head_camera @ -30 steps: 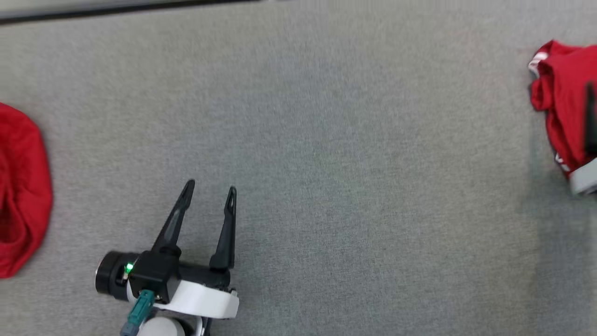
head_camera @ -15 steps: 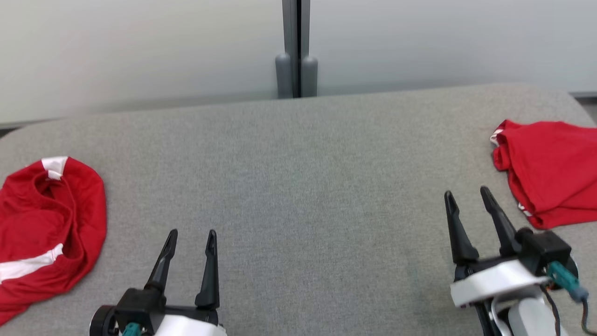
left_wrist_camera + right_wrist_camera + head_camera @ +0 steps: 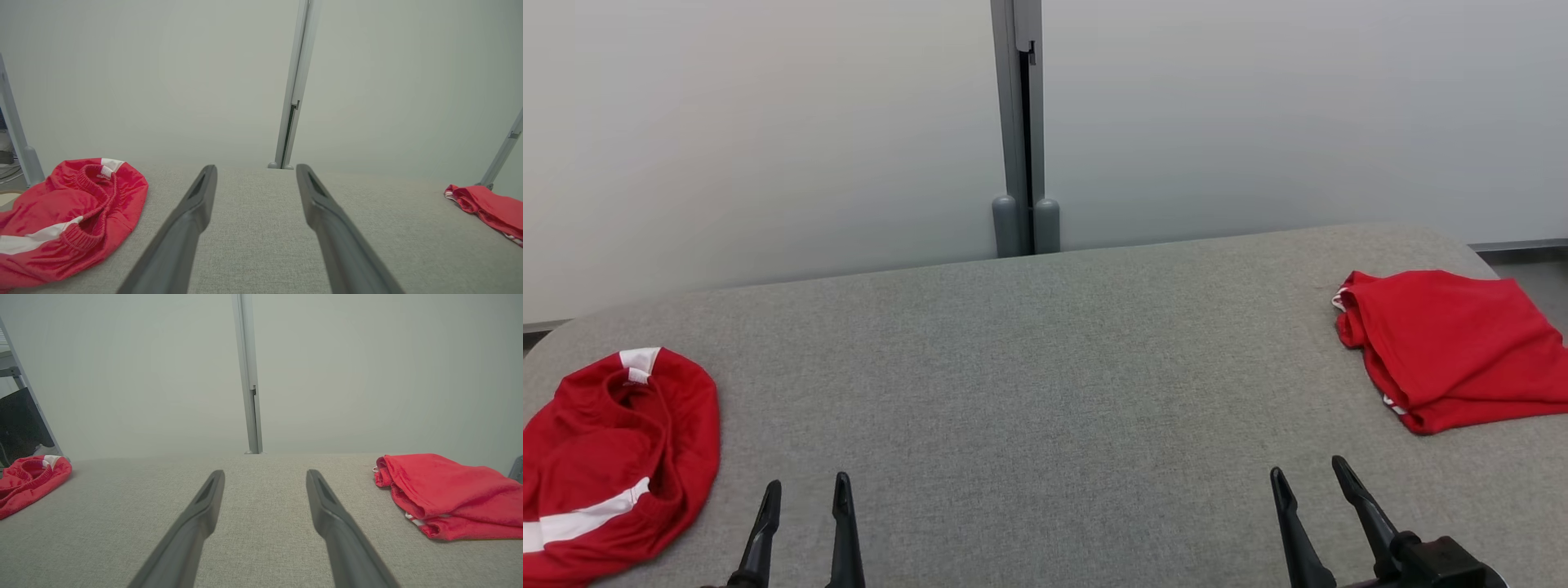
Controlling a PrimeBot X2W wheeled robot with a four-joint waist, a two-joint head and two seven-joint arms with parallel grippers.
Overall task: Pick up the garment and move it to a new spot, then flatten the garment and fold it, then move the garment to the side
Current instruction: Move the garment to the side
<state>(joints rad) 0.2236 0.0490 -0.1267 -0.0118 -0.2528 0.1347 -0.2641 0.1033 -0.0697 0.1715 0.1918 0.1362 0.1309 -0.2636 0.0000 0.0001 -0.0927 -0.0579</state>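
Table (image 3: 1045,392) of grey fabric carries 2 red garments: a crumpled garment (image 3: 613,465) with white stripes at its left edge, and a folded garment (image 3: 1445,351) by the far right corner. The left gripper (image 3: 805,483) and right gripper (image 3: 1307,468) hover at the near edge, each with fingers spread wide and holding nothing, well apart from both garments.

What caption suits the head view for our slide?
Left gripper and right gripper open above a grey table, crumpled red garment left, folded red garment right.
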